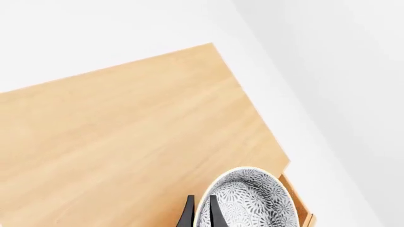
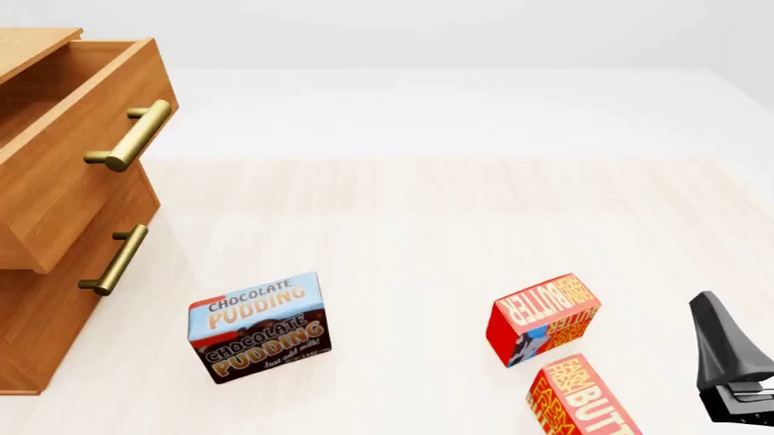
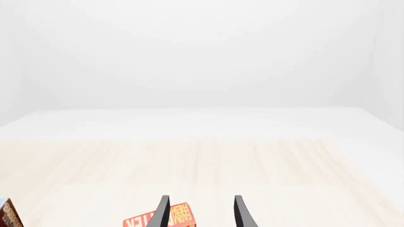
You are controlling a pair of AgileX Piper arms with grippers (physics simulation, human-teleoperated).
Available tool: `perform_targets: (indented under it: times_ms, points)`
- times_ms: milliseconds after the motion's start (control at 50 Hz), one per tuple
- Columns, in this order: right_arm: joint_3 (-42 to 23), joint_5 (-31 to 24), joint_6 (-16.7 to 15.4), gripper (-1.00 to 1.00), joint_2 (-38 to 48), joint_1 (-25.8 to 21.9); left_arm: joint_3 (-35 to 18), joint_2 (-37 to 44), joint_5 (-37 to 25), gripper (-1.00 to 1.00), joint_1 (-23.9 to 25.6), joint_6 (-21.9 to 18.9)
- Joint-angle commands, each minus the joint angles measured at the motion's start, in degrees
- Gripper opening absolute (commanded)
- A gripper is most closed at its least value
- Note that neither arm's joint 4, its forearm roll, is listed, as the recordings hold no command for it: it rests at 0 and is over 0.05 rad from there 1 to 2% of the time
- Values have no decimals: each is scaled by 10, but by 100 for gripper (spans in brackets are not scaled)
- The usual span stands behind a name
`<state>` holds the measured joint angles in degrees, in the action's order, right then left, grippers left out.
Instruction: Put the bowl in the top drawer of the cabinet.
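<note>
Bowl [image 1: 249,201] clamped at its rim by left gripper [image 1: 199,213] above the cabinet [image 1: 126,137], left wrist only; front shows top drawer [image 2: 72,154] open, right gripper [image 3: 200,213] released.

My right gripper [image 3: 200,213]: two dark fingers [image 3: 162,213] at frame's lower edge, spread apart, nothing between them. Red butter box [image 3: 165,221] beyond left finger, partly hidden by it. Brown box corner [image 3: 9,215] at frame edge. Pale wood table [image 3: 208,165] extends ahead; white background beyond.
</note>
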<state>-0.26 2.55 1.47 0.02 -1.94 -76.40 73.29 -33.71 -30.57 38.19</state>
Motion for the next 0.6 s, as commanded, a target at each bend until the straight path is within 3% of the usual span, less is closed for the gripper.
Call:
perform_targets:
  times_ms: [20,260,280,600]
  points:
    - [0,0,-1,100,0,0,-14,20,0,-100,-9,-12]
    - [0,0,0,100,0,0,-18,21,5,-100,-12,-10]
    - [0,0,0,100,0,0,-18,20,7,100,-12,-5]
    - [0,1,1,100,0,1,-11,7,3,100,-2,-7]
